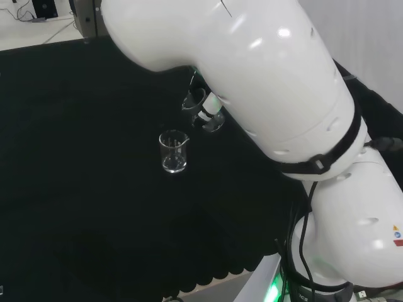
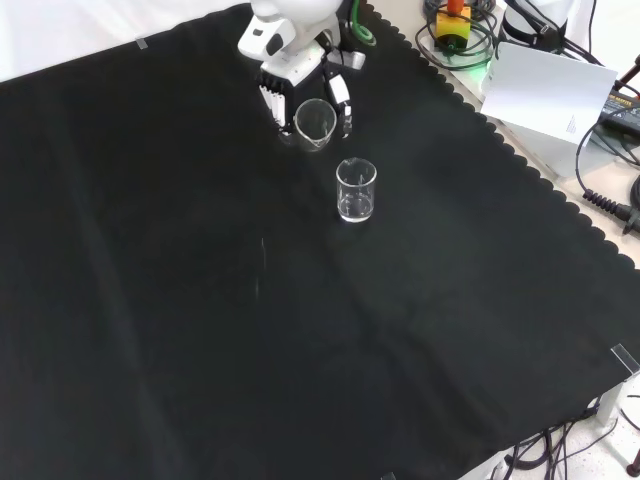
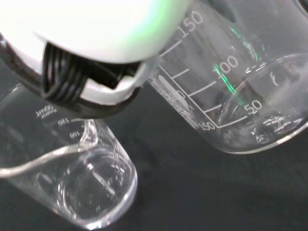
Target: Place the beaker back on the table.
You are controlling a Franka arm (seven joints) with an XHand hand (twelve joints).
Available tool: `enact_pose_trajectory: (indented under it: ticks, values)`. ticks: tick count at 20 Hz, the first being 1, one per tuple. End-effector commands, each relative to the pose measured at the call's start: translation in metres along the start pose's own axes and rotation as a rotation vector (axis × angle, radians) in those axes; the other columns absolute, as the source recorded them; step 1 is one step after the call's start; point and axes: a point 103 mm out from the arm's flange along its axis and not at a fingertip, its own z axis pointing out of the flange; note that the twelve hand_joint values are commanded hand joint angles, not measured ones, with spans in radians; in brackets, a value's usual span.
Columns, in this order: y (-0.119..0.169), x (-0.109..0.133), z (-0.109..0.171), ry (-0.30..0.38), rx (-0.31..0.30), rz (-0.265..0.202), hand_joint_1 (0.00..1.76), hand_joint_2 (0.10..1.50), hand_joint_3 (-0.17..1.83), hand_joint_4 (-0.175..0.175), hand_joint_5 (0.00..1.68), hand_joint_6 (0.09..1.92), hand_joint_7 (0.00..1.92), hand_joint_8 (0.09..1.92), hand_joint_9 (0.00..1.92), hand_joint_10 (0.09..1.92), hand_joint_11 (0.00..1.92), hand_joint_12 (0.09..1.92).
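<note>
In the front view the hand (image 2: pixel 300 75) comes in from the top edge and its fingers (image 2: pixel 270 102) and thumb are curled round a clear glass beaker (image 2: pixel 314 124), one side of the glass against the ribbed black and white fingers and the other against a white-tipped digit. The held beaker is tilted, its open mouth turned toward the camera of that view. Whether its base touches the black cloth (image 2: pixel 150 300) I cannot tell.

Just beside the hand, nearer the front camera and a little to the right in that view, a second clear beaker (image 2: pixel 356 190) stands upright on the cloth, spout up, apart from the held one with a narrow strip of bare cloth between them. In the head view this standing beaker (image 1: pixel 173 151) lies to the left of and below the held beaker (image 1: pixel 196 104), which peeks out from under the arm's big white link (image 1: pixel 252 82).

The wrist view shows the held beaker (image 3: pixel 240 96) close, with printed scale marks on its wall, and the standing beaker (image 3: pixel 77 178) near it, rim and spout visible.

Away from the hand toward the front view's left and bottom, the cloth is open and bare. To the hand's right in that view the cloth's scalloped edge (image 2: pixel 470 110) runs near, with cables (image 2: pixel 460 35) and a white sheet (image 2: pixel 545 95) beyond it.
</note>
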Motion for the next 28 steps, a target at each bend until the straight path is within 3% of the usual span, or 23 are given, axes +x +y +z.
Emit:
enact_pose_trajectory:
  ticks: [1, 13, 27, 28]
  values:
    - [0.04, -0.002, 0.012, 0.094, -0.066, -0.085, 1.45, 0.43, 0.9, -0.175, 1.34, 0.54, 1.48, 0.48, 1.72, 0.09, 1.46, 0.57]
    - [0.087, -0.008, 0.036, 0.189, -0.079, -0.112, 1.45, 0.43, 0.9, -0.175, 1.32, 0.59, 1.46, 0.53, 1.72, 0.09, 1.44, 0.57]
    - [0.102, -0.017, 0.061, 0.32, -0.082, -0.119, 1.45, 0.44, 0.91, -0.175, 1.31, 0.64, 1.43, 0.59, 1.71, 0.09, 1.42, 0.57]
    - [0.102, -0.017, 0.063, 0.326, -0.082, -0.118, 1.49, 0.46, 0.89, -0.175, 1.26, 0.72, 1.38, 0.67, 1.7, 0.09, 1.28, 0.8]
